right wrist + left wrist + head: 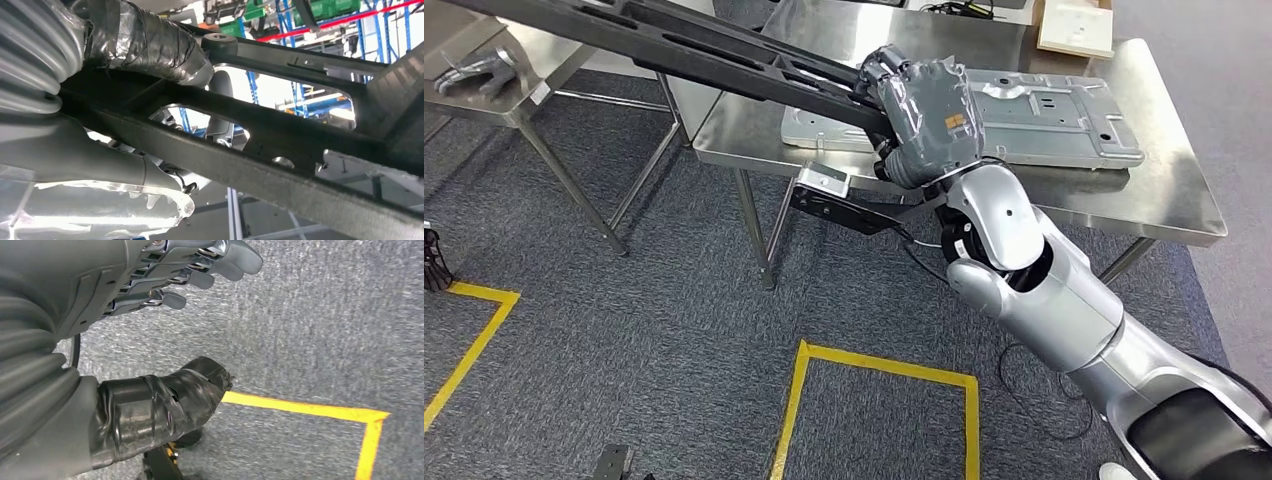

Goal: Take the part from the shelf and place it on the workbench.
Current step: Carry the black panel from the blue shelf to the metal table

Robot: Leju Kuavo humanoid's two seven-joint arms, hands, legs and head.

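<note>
Right hand (921, 112) is gripping your long black part (674, 45) at one end — carrying it over the workbench (1164, 195) edge, beside the grey plate (1044, 120), ready for setting down; left hand (165, 285) is hanging empty, fingers apart.

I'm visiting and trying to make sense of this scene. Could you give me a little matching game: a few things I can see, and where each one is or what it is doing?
Things:
1. long black openwork frame part
2. flat grey stamped metal plate
3. yellow tape lines
4. left hand

Places or states:
A. marked on the grey carpet floor
B. lying on the shiny steel workbench
C. gripped by the right hand
D. holding nothing, fingers apart, above the carpet

Pairs: 1-C, 2-B, 3-A, 4-D
</note>
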